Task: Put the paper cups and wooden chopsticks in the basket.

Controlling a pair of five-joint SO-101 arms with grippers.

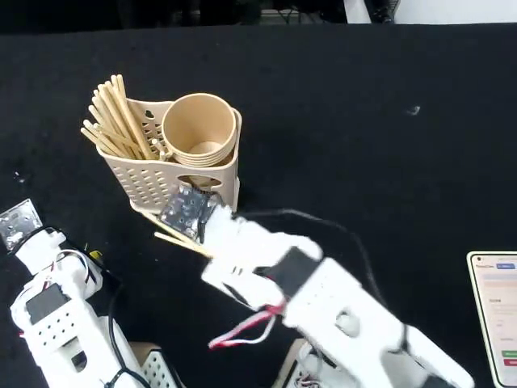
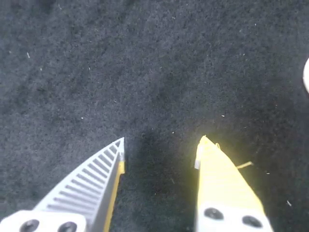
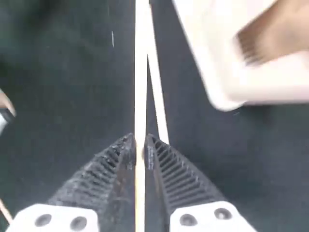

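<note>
With our right jaws pinching one chopstick [image 3: 140, 72] just below the upper-left basket [image 1: 149, 182], we should lift it level; left jaws gape.

Table [image 1: 363, 121]: black cloth top, you've got most of it bare on the far and right side.
Basket [image 1: 145, 182]: stands upright on the cloth, left of centre.
Chopsticks [image 1: 171, 241]: one loose one lies flat just beside the basket's near wall.
Phone [image 1: 494, 311]: lies at your right edge, screen up.
</note>
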